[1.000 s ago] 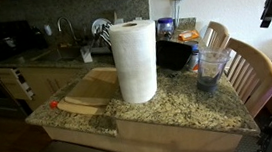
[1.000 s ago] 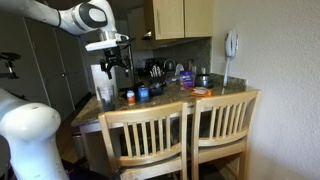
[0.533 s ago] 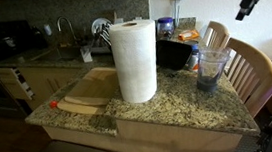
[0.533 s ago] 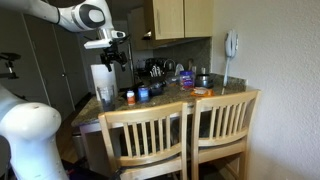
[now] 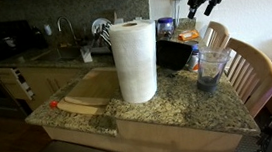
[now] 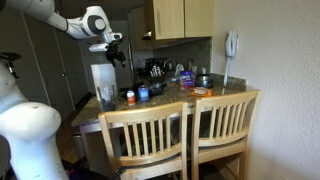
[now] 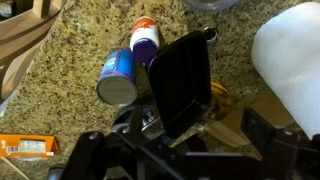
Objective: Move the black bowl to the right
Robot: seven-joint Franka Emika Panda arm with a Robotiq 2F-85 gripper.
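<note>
One black bowl point(image 7: 182, 80), one paper towel roll point(image 5: 135, 61) and one clear tumbler point(image 5: 212, 67) here. Two blue containers point(image 7: 118, 77) point(image 7: 146, 38). Two wooden chairs point(image 6: 150, 140) point(image 6: 225, 125).

Plain black deep bowl point(image 7: 183, 85); white paper towel roll point(image 5: 135, 61); speckled tan, grey and black granite countertop point(image 5: 179, 107). Blue cylindrical can point(image 7: 118, 78), silver end. Small orange-and-white jar, purple top; pale wooden chair point(image 5: 251, 70).

In an exterior view the paper towel roll point(image 5: 135, 61) hides part of the black bowl point(image 5: 177, 52). The wrist view's claw point(image 7: 185, 150) is blurred and cropped.
</note>
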